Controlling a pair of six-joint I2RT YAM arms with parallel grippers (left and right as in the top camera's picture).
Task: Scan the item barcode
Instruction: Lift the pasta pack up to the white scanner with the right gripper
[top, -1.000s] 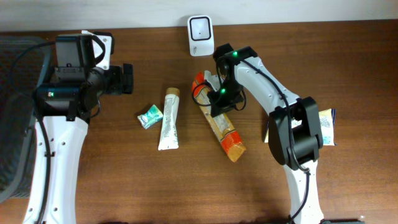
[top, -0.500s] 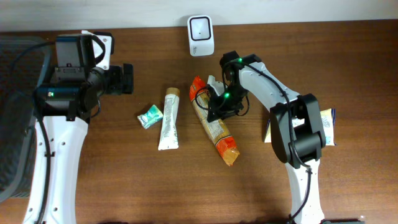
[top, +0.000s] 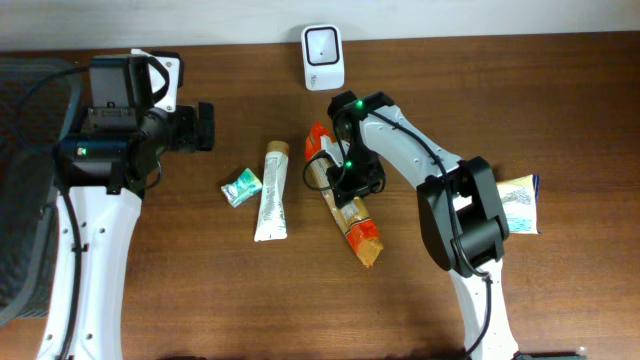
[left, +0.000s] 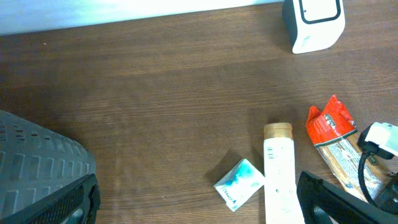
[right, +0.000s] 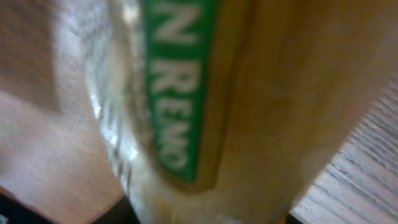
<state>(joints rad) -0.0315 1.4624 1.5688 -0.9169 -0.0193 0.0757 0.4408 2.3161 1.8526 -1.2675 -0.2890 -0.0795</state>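
Brown wooden bench (top: 560, 110), with a white scanner (top: 323, 57) at its far edge. The pasta packet (top: 362, 232) lies slanted near the scanner, with the right tool (top: 347, 182) down on its middle. I cannot tell whether it grips. The left tool (top: 205, 127) stands wide open and empty. It would be best to clamp mid-packet, lift level, and turn the barcode toward the scanner window.

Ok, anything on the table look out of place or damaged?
Nothing looks spilled or torn. Only the long pasta pack stands out: it lies diagonally below the scanner, the right gripper down on its middle. The wrist view is too blurred to show a grip.
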